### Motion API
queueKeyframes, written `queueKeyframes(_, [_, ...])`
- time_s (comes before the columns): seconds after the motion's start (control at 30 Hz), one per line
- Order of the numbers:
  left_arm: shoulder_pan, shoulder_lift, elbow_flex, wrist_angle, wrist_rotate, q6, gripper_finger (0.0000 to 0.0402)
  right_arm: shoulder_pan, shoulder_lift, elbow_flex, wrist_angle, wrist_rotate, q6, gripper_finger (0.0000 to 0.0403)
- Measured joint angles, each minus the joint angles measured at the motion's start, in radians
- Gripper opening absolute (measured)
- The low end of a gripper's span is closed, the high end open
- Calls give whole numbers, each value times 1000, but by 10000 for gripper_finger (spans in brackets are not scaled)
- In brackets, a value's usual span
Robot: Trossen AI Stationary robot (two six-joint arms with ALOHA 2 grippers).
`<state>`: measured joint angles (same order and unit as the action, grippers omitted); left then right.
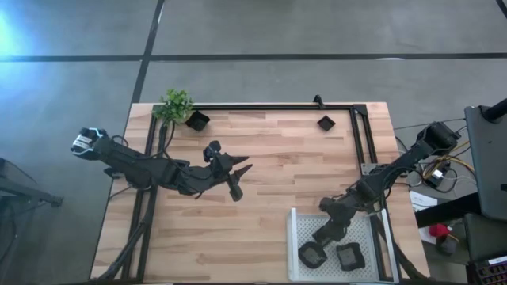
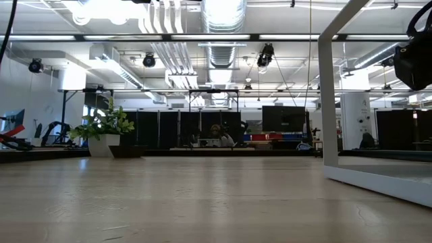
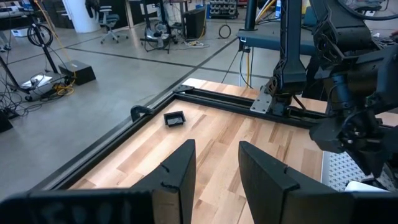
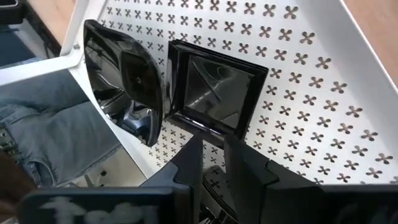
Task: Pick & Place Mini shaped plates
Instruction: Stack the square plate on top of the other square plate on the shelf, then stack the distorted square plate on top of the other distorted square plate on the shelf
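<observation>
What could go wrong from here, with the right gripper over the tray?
The rounded plate leans tilted against the tray wall, beside the square plate; a nudge from the right gripper, close over them, might tip it or shove it over the rim. Two plates sit at the far edge by the rail, awkward for grasping. The left gripper hangs open mid-table; both arms reaching inward could crowd.

Small black plate point(image 3: 175, 118) on the wooden table point(image 3: 217, 149), beyond the open left gripper point(image 3: 214, 163).
</observation>
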<state>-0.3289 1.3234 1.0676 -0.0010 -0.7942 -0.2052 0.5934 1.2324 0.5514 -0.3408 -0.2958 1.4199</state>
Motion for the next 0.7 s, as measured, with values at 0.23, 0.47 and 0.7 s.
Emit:
queueKeyframes(0.23, [0,0,0,0,0,0,117,0,-8,0,-3,4,-12,63])
queueKeyframes(0.47, [8,-10,0,-110,0,-26,117,0,-71,36,-2,80,-64,63])
queueKeyframes(0.7, [80,-21,36,-342,8,-194,117,-1,-179,86,-24,298,-169,63])
